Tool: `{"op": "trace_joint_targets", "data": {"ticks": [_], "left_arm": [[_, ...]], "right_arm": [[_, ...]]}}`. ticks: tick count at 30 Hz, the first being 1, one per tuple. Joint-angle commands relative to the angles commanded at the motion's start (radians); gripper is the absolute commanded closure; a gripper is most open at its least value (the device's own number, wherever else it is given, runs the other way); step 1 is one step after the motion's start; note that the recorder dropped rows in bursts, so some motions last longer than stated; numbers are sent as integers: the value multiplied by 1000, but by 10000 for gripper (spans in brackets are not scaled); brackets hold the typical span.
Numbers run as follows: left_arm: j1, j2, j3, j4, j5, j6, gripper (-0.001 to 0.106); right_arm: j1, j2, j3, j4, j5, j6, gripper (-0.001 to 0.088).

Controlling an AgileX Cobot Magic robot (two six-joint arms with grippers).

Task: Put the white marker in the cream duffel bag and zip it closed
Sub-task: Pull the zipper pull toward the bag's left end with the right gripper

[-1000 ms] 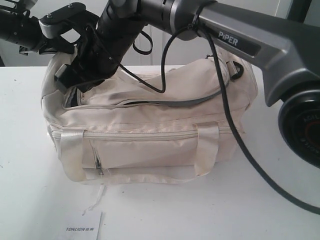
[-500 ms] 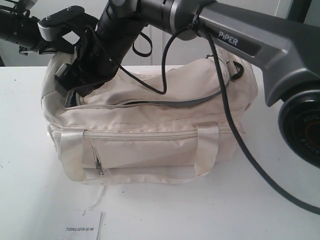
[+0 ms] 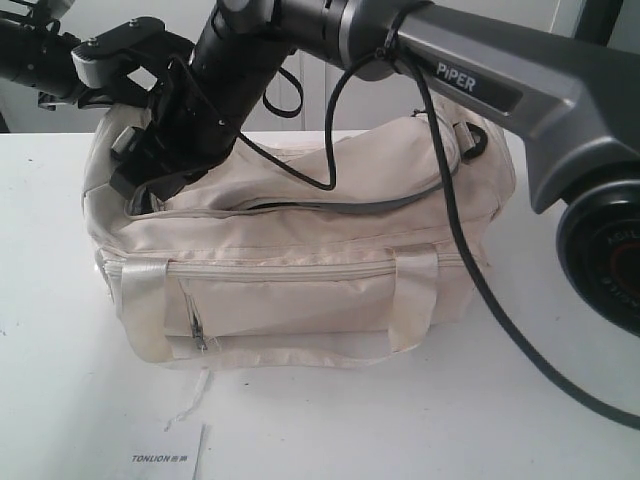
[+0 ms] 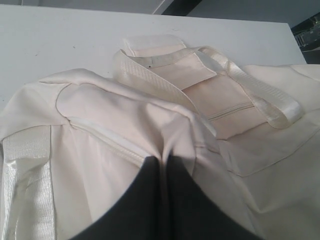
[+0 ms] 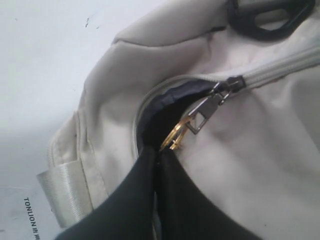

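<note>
The cream duffel bag [image 3: 300, 270] stands on the white table. My right gripper [image 5: 162, 150] has reached across to the bag's left end and is shut on the gold chain pull [image 5: 175, 135] of the top zipper. The slider [image 5: 231, 82] sits near the black end ring [image 5: 265, 15], with dark lining showing in the open gap [image 5: 162, 107] beside it. My left gripper [image 4: 163, 159] is shut on a fold of the bag's cream fabric [image 4: 175, 130] at that same end. The white marker is out of view.
A white TONLION card [image 3: 168, 455] lies on the table in front of the bag. The right arm's forearm and black cable [image 3: 470, 260] hang over the bag's top and right side. A second black ring [image 3: 472, 141] sits at the bag's right end.
The right wrist has turned and shifted a little at the bag's left end, still holding the pull. The left gripper keeps its pinch on the fabric.
</note>
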Motion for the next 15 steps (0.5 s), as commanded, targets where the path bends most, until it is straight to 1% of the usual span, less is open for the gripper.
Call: {"op": "trace_joint_targets", "data": {"ticks": [15], "left_arm": [[0,0,0,0,0,-2,1053]], "right_arm": [[0,-10,0,20,29,-41,868]]}}
